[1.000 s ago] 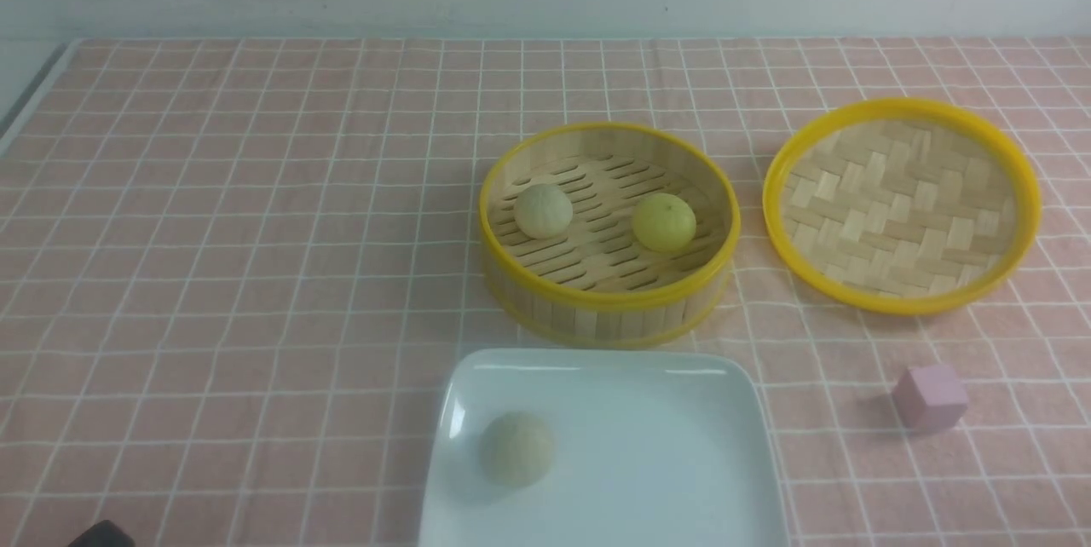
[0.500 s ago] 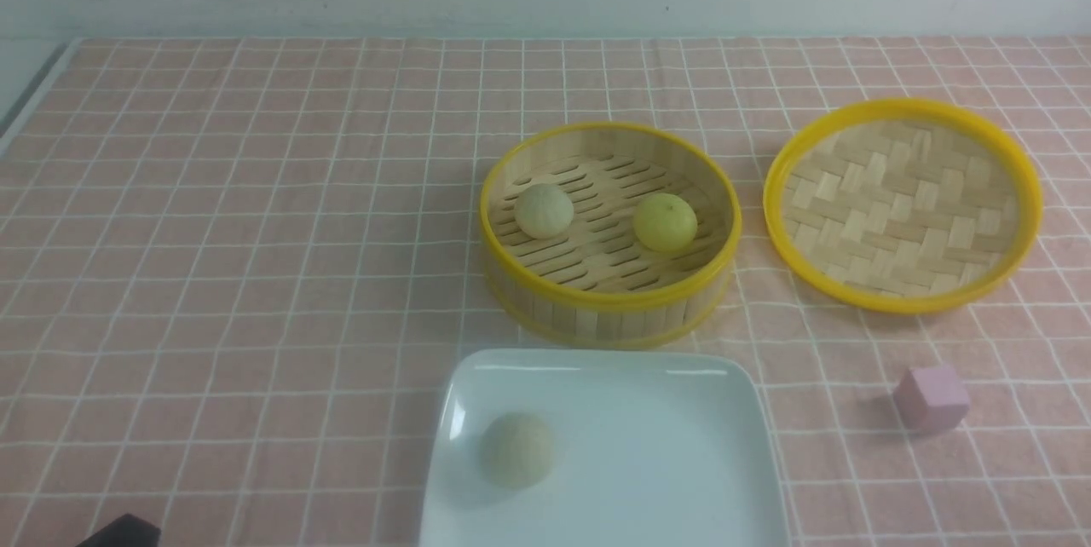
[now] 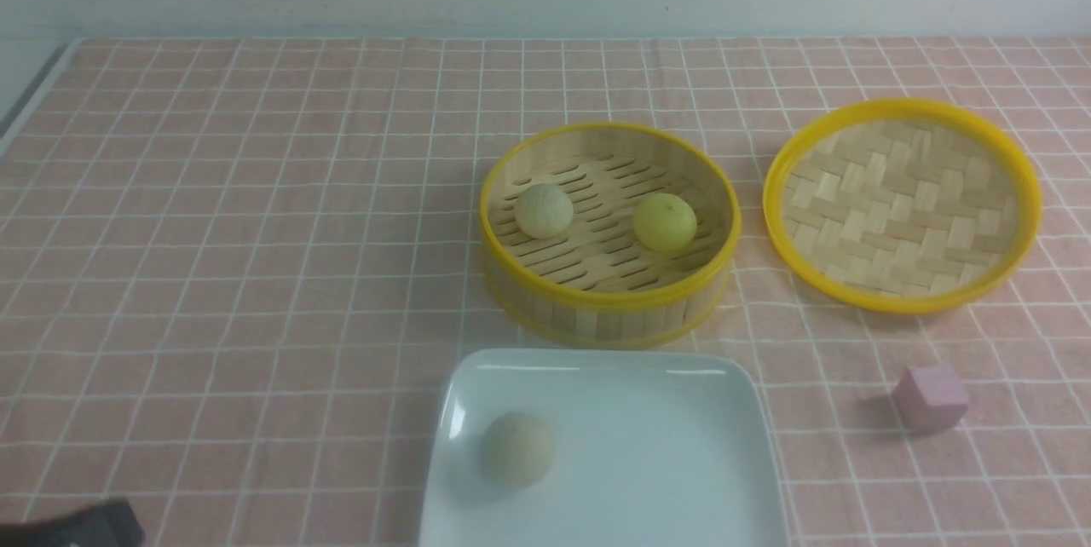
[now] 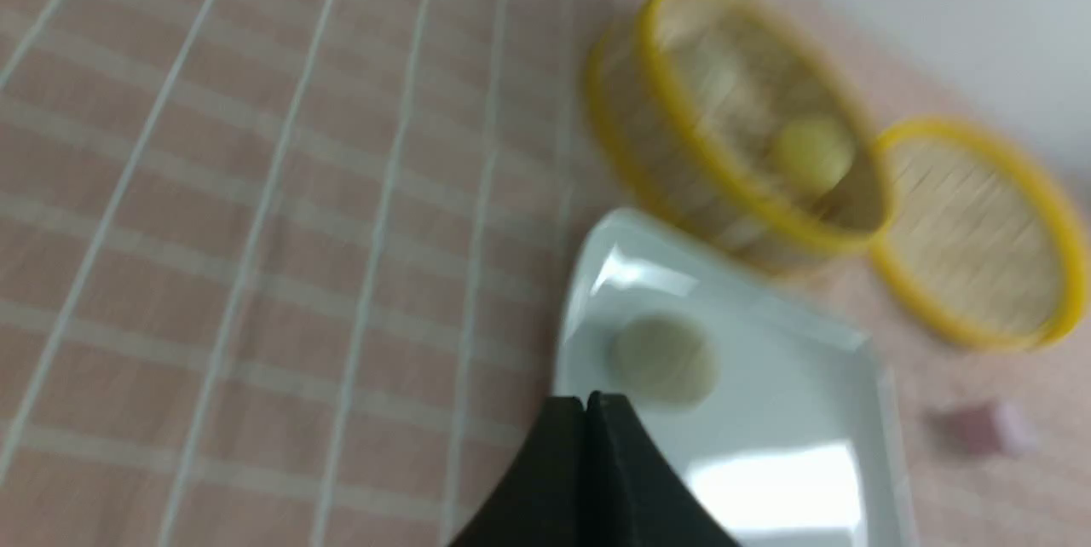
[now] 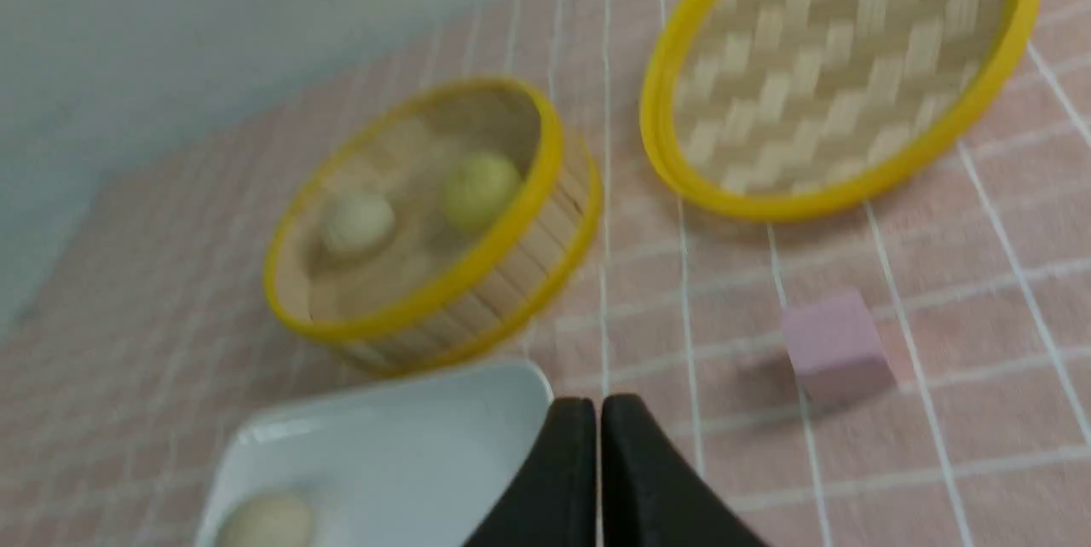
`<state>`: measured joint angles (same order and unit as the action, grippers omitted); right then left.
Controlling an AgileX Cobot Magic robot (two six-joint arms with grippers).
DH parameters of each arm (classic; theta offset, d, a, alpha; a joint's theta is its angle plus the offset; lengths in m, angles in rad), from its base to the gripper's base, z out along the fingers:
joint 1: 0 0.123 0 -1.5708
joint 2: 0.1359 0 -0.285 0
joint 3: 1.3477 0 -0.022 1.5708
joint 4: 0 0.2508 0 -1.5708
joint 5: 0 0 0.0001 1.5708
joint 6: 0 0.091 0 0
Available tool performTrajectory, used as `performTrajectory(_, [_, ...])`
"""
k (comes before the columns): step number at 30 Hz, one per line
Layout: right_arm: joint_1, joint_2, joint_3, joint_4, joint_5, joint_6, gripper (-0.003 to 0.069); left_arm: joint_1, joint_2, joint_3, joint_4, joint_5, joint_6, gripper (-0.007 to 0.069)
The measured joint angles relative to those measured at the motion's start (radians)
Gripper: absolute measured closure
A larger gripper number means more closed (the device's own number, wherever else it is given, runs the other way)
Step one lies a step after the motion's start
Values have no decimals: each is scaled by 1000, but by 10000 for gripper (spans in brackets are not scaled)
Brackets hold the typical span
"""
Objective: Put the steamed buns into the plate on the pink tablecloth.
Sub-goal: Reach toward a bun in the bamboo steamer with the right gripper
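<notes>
One pale beige bun [image 3: 517, 448] lies in the white square plate [image 3: 665, 479] at the front of the pink tablecloth [image 3: 239, 257]. A second pale bun [image 3: 543, 210] and the yellow bun [image 3: 664, 222] sit in the bamboo steamer basket [image 3: 608, 308] behind the plate. My left gripper [image 4: 586, 400] is shut and empty, raised above the table, well left of the plate; a dark part of it shows at the front view's bottom left corner [image 3: 94, 526]. My right gripper [image 5: 598, 404] is shut and empty, raised high above the table, and out of the front view.
The yellow-rimmed woven lid [image 3: 902, 204] lies right of the basket. A small pink cube [image 3: 929, 397] stands right of the plate and also shows in the right wrist view [image 5: 835, 348]. The cloth's far edge meets a white wall.
The dark part of my left gripper has shifted a little at the front view's bottom left corner. The buns, plate, basket, lid and cube have not moved.
</notes>
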<state>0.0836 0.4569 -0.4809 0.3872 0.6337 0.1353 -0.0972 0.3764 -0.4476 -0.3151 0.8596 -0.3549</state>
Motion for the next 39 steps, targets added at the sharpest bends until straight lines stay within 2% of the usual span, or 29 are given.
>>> performTrajectory(4, [0, 218, -99, 18, 188, -70, 661, 0, 196, -47, 38, 140, 50, 625])
performTrajectory(7, [0, 381, -145, 117, 271, -163, 658, 0, 295, -67, 51, 160, 98, 625])
performTrajectory(8, [1, 487, -166, 229, 296, -273, 650, 0, 351, -73, 52, 160, 131, 622])
performTrajectory(9, [3, 510, -170, 257, 299, -302, 648, 0, 361, -74, 52, 160, 134, 622])
performTrajectory(10, [20, 575, -182, 338, 301, -392, 634, 0, 395, -76, 54, 157, 149, 617])
performTrajectory(11, [27, 596, -187, 364, 301, -421, 632, 0, 395, -76, 54, 155, 150, 615])
performTrajectory(12, [59, 668, -209, 454, 301, -528, 613, 0, 419, -76, 54, 150, 156, 612])
performTrajectory(16, [173, 873, -343, 506, 310, -623, 578, 0, 440, -76, 55, 125, 162, 606])
performTrajectory(20, [256, 1036, -523, 404, 283, -561, 561, 0, 440, -76, 55, 115, 162, 601])
performTrajectory(24, [305, 1203, -757, 187, 263, -412, 513, 0, 440, -76, 55, 111, 162, 594])
performTrajectory(25, [309, 1219, -780, 163, 263, -386, 505, 0, 440, -76, 55, 109, 162, 594])
performTrajectory(26, [321, 1274, -858, 70, 265, -338, 478, 0, 440, -76, 55, 101, 162, 592])
performTrajectory(29, [335, 1375, -1003, -74, 268, -234, 392, 0, 440, -76, 55, 88, 162, 589])
performTrajectory(30, [335, 1382, -1013, -94, 268, -221, 386, 0, 440, -76, 55, 86, 162, 588])
performTrajectory(32, [337, 1460, -1132, -205, 265, -144, 316, 0, 440, -76, 55, 84, 162, 584])
performTrajectory(35, [337, 1514, -1203, -282, 244, -89, 283, 0, 440, -76, 55, 84, 162, 584])
performTrajectory(39, [337, 1589, -1227, -311, 175, -51, 281, 0, 440, -76, 55, 83, 162, 584])
